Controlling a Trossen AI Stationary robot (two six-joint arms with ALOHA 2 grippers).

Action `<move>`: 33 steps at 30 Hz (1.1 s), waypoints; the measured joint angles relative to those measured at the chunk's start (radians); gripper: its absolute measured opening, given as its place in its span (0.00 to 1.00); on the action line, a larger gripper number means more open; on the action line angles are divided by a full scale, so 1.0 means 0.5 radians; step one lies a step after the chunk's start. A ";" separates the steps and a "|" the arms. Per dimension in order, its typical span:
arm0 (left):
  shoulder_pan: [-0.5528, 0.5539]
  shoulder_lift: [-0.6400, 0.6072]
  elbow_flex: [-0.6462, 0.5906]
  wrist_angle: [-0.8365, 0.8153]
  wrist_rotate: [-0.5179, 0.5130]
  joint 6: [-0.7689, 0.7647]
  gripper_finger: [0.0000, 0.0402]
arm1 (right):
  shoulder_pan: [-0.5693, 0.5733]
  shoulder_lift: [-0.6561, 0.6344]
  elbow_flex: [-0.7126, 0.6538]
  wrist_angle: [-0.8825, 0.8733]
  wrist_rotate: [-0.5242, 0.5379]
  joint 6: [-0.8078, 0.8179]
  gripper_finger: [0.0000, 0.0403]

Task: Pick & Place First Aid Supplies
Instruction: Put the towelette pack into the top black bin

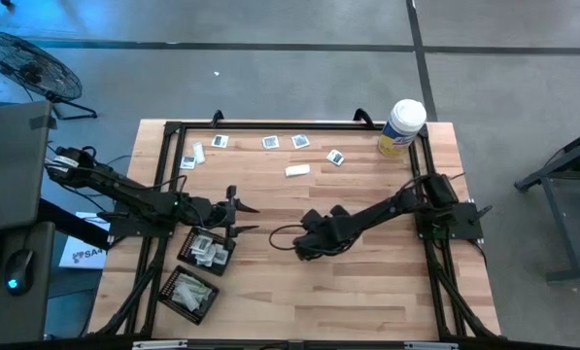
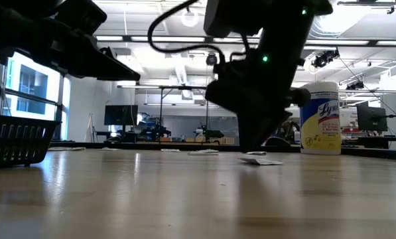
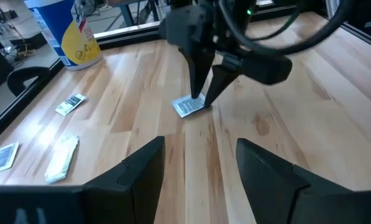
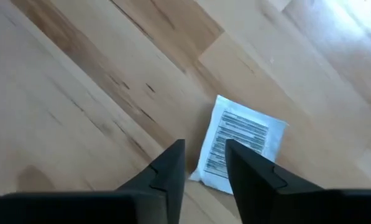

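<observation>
At frame centre, my right pincer [image 4: 204, 163] hangs slightly parted over a flat packet [image 4: 241, 142] on the bench [image 1: 367, 282]. It looks light, thin, slippery; I'd pinch an edge. Left pincer [image 3: 201, 162] gapes empty.

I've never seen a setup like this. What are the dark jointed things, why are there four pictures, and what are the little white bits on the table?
The dark things are two robot arms, each ending in a two-fingered gripper. One picture looks straight down on the wooden table, one looks level across it, and two come from cameras on the arms' wrists.

The white bits are first aid packets, several scattered along the far side near a large wipes canister. Two black mesh trays already hold some.

The right gripper is pointed down mid-table, its fingers a little apart over one printed square packet lying flat on the wood; it isn't holding it. The left gripper is open and empty, beside the trays, facing the right one.
</observation>
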 joint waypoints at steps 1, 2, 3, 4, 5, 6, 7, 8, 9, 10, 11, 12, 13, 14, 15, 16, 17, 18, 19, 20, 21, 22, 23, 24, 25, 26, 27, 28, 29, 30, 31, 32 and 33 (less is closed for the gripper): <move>0.000 0.000 0.000 -0.003 0.000 0.000 0.48 | -0.001 0.017 0.000 0.011 -0.003 -0.001 0.28; 0.000 0.000 0.000 -0.004 0.000 0.000 0.48 | -0.001 0.030 0.000 0.016 -0.005 -0.003 0.29; 0.000 0.000 0.000 -0.005 0.000 0.000 0.48 | -0.003 0.045 0.000 0.015 -0.003 -0.003 0.29; 0.000 0.000 0.000 -0.006 -0.001 0.000 0.48 | -0.003 0.055 0.000 0.005 0.019 0.000 0.29; 0.000 0.000 0.000 -0.007 -0.001 0.000 0.48 | -0.003 0.058 -0.001 -0.016 0.042 0.017 0.29; 0.000 0.000 0.000 -0.006 -0.001 0.001 0.48 | -0.002 0.058 -0.001 -0.042 0.063 0.048 0.29; 0.000 0.000 0.000 -0.006 -0.001 0.001 0.48 | -0.006 0.057 -0.001 -0.060 0.070 0.081 0.29; 0.000 0.000 0.000 -0.007 -0.001 0.001 0.48 | -0.011 0.057 -0.001 -0.071 0.061 0.110 0.28; 0.000 0.000 0.000 -0.007 -0.001 0.001 0.48 | -0.014 0.057 -0.001 -0.076 0.032 0.123 0.28; 0.000 0.000 0.000 -0.006 -0.001 0.001 0.48 | -0.015 0.057 -0.001 -0.075 0.006 0.132 0.27; 0.000 0.000 0.000 -0.007 -0.001 0.002 0.48 | -0.018 0.057 -0.001 -0.074 -0.012 0.134 0.26; 0.000 0.000 0.000 -0.009 -0.002 0.002 0.48 | -0.022 0.059 -0.001 -0.066 -0.032 0.136 0.25; 0.000 0.000 0.000 -0.009 -0.002 0.002 0.48 | -0.026 0.068 -0.001 -0.055 -0.044 0.138 0.25; 0.000 0.000 0.000 -0.008 -0.002 0.002 0.48 | -0.027 0.075 -0.001 -0.048 -0.050 0.138 0.24; 0.000 0.000 0.000 -0.008 -0.002 0.002 0.48 | -0.027 0.078 -0.001 -0.046 -0.052 0.138 0.24; 0.000 0.000 0.000 -0.010 -0.002 0.002 0.48 | -0.026 0.079 -0.001 -0.044 -0.043 0.140 0.23; 0.000 0.000 0.000 -0.015 -0.002 0.002 0.48 | -0.026 0.081 -0.001 -0.042 -0.025 0.139 0.23; 0.000 0.000 0.000 -0.021 -0.002 0.003 0.48 | -0.026 0.085 -0.001 -0.042 -0.010 0.139 0.23; 0.000 0.000 0.000 -0.022 -0.002 0.004 0.48 | -0.026 0.086 -0.001 -0.043 0.002 0.146 0.23; 0.000 0.000 0.000 -0.021 -0.002 0.005 0.48 | -0.026 0.086 0.001 -0.043 0.004 0.157 0.23; 0.000 0.000 0.000 -0.021 -0.003 0.005 0.48 | -0.026 0.086 0.006 -0.044 -0.001 0.157 0.23; 0.000 0.000 0.000 -0.022 -0.003 0.005 0.48 | -0.026 0.086 0.013 -0.044 -0.006 0.156 0.24; 0.000 0.000 0.000 -0.021 -0.003 0.005 0.48 | -0.026 0.086 0.020 -0.044 -0.018 0.152 0.24; 0.000 0.000 0.000 -0.021 -0.003 0.005 0.48 | -0.026 0.086 0.028 -0.043 -0.022 0.140 0.24; 0.000 0.000 0.000 -0.022 -0.004 0.005 0.48 | -0.025 0.086 0.034 -0.038 -0.021 0.123 0.24; 0.000 0.000 0.000 -0.022 -0.004 0.005 0.48 | -0.024 0.086 0.034 -0.021 -0.023 0.115 0.25; 0.000 0.000 0.000 -0.021 -0.004 0.005 0.48 | -0.023 0.086 0.034 -0.011 -0.026 0.107 0.25; 0.000 0.000 0.000 -0.022 -0.004 0.005 0.48 | -0.023 0.086 0.034 -0.010 -0.035 0.104 0.25; 0.000 0.000 0.000 -0.022 -0.004 0.005 0.48 | -0.022 0.086 0.034 -0.009 -0.052 0.101 0.25; 0.000 0.000 0.000 -0.022 -0.004 0.005 0.48 | -0.022 0.086 0.032 -0.006 -0.075 0.097 0.25; 0.000 0.000 0.000 -0.022 -0.004 0.005 0.48 | -0.022 0.086 0.031 -0.005 -0.092 0.074 0.25; 0.000 0.000 0.000 -0.024 -0.004 0.005 0.48 | -0.022 0.086 0.030 -0.001 -0.091 0.062 0.25; 0.000 0.000 0.000 -0.028 -0.004 0.005 0.48 | -0.021 0.086 0.030 0.010 -0.084 0.061 0.25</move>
